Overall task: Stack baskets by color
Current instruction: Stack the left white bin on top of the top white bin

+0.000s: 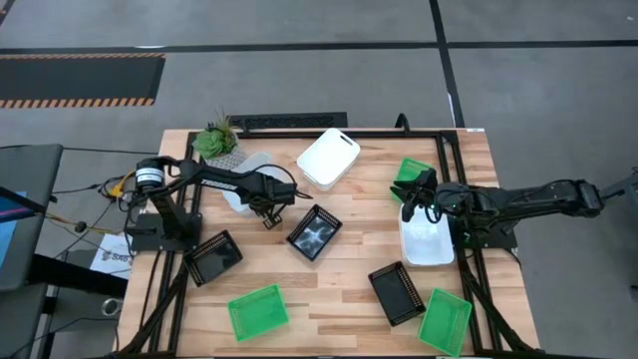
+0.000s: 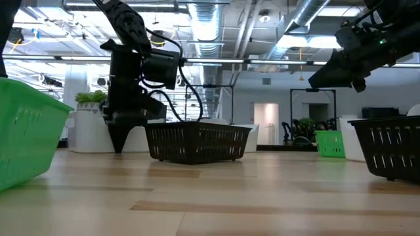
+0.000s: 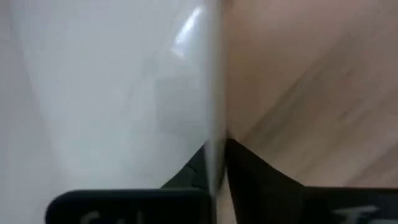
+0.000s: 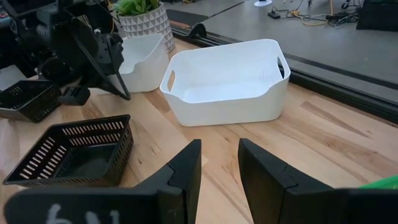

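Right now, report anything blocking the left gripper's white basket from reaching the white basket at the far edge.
Nothing visible does. The left gripper pinches the white basket by its rim; only bare table separates it from the far white basket. The black basket sits aside.

From above, I can't see most of the white basket (image 1: 242, 172) under my left arm; the left gripper (image 1: 267, 211) covers its near side. My left wrist camera sits so close that the basket wall (image 3: 112, 93) is a pale blur, its rim (image 3: 214, 124) a smeared line. The right arm hides part of another white basket (image 1: 427, 242) and a green basket (image 1: 410, 174). At table height, a green basket (image 2: 29, 137) is cut by the picture's left edge and a black basket (image 2: 387, 145) by the right. The right gripper (image 2: 335, 72) there is a dark shape only.
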You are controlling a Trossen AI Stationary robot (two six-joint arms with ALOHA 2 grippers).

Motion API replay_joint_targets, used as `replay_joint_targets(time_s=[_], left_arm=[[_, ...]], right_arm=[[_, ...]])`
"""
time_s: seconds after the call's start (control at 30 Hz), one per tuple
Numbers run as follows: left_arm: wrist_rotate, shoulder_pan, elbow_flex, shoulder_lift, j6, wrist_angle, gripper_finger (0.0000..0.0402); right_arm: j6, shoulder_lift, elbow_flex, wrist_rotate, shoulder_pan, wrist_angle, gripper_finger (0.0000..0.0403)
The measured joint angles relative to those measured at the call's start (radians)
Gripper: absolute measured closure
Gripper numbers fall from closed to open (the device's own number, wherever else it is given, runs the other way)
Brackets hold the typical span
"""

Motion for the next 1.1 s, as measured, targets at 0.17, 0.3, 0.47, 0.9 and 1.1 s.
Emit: replay_joint_targets(time_s=[0.17, 0.3, 0.47, 0.9, 1.1], left_arm=[[-0.018, 0.000, 0.013, -0.001, 0.001, -0.054, 0.0400], [-0.029, -0.002, 0.052, -0.001, 0.000, -0.087, 0.0401], [-0.055, -0.019, 0.131, -0.001, -0.004, -0.129, 0.0401], [-0.256, -0.072, 0.413, -0.002, -0.096, -0.374, 0.0401], [-0.370, -0.071, 0.547, -0.003, -0.121, -0.305, 0.0401]], right_arm=[[0.000, 0.000, 0.000, 0.000, 0.000, -0.002, 0.0274], [0.000, 0.000, 0.000, 0.000, 0.000, -0.008, 0.0274], [0.000, 0.000, 0.000, 0.000, 0.000, -0.025, 0.0274], [0.000, 0.000, 0.000, 0.000, 0.000, -0.025, 0.0274], [0.000, 0.000, 0.000, 0.000, 0.000, -0.025, 0.0274]])
